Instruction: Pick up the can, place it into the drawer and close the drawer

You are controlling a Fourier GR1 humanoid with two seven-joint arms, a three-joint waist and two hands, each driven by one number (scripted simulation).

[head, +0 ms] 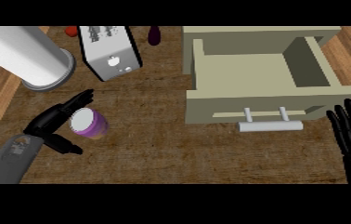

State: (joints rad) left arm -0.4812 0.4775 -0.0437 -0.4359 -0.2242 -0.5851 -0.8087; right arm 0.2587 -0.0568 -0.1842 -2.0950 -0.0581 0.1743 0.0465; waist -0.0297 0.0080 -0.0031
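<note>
A purple can with a pale lid stands on the wooden counter at the left. My left hand is right beside it, on its left, with the fingers stretched past its far side and the thumb reaching along its near side; the hand is open and I cannot tell if it touches the can. The beige drawer stands pulled out at the right, nothing inside it, with a grey handle on its front. My right hand rests open at the right edge, fingers up, beside the drawer front.
A silver toaster stands at the back left, with a large white cylinder to its left. A small red object and a dark purple object lie along the back edge. Bare counter lies between the can and the drawer.
</note>
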